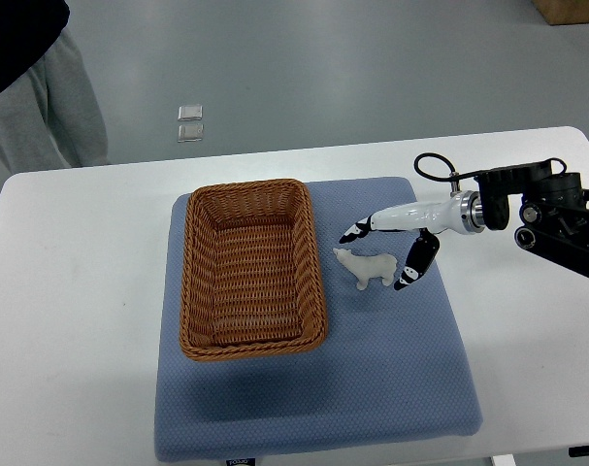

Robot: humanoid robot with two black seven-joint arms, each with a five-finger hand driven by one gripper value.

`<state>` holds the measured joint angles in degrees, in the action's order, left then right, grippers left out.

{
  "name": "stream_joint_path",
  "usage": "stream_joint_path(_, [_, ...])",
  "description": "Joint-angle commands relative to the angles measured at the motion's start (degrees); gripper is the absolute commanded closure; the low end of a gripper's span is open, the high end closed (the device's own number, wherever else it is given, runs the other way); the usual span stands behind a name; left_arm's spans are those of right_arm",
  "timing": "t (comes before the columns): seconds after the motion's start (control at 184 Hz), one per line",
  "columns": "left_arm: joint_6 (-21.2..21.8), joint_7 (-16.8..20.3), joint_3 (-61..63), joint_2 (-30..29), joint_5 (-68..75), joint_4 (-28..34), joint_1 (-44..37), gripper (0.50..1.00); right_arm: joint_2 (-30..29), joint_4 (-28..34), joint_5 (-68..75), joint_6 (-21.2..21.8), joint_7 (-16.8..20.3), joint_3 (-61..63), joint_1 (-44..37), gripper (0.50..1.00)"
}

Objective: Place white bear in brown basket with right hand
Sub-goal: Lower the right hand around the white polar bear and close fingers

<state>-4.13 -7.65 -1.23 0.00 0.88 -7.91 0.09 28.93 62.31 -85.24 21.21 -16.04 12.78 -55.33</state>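
Note:
A small white bear (366, 267) stands on the blue mat (401, 369), just right of the brown wicker basket (202, 209). The basket holds nothing. My right hand (383, 254) comes in from the right edge and hovers at the bear, its fingers spread: upper fingers (357, 231) above the bear, thumb (412, 264) at the bear's right end. The fingers hold nothing; I cannot tell whether they touch the bear. My left arm does not show.
The mat lies on a white table (71, 291). A person in grey trousers (42, 107) stands at the far left corner. Two small clear squares (189, 122) lie on the floor beyond the table.

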Motion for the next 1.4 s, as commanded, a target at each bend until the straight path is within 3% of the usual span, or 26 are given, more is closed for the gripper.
stream_joint_path(0.0, [0.00, 0.00, 0.00, 0.00, 0.00, 0.00, -0.01, 0.500, -0.37, 0.01, -0.71, -0.82, 0.66, 0.05, 0.31, 0.585])
stream_joint_path(0.425, [0.00, 0.00, 0.00, 0.00, 0.00, 0.00, -0.01, 0.500, -0.98, 0.71, -1.68, -2.14, 0.39, -0.03, -0.40, 0.601])
stream_joint_path(0.97, [0.00, 0.00, 0.00, 0.00, 0.00, 0.00, -0.01, 0.500, -1.51, 0.09, -2.38, -3.28, 0.57, -0.56, 0.39, 0.863])
stream_joint_path(1.122, [0.00, 0.00, 0.00, 0.00, 0.00, 0.00, -0.01, 0.500, -1.42, 0.09, -2.38, -3.28, 0.57, -0.65, 0.22, 0.997])
stream_joint_path(1.395, [0.00, 0.00, 0.00, 0.00, 0.00, 0.00, -0.01, 0.500, -0.45, 0.09, -1.86, -3.28, 0.13, 0.05, -0.31, 1.000])
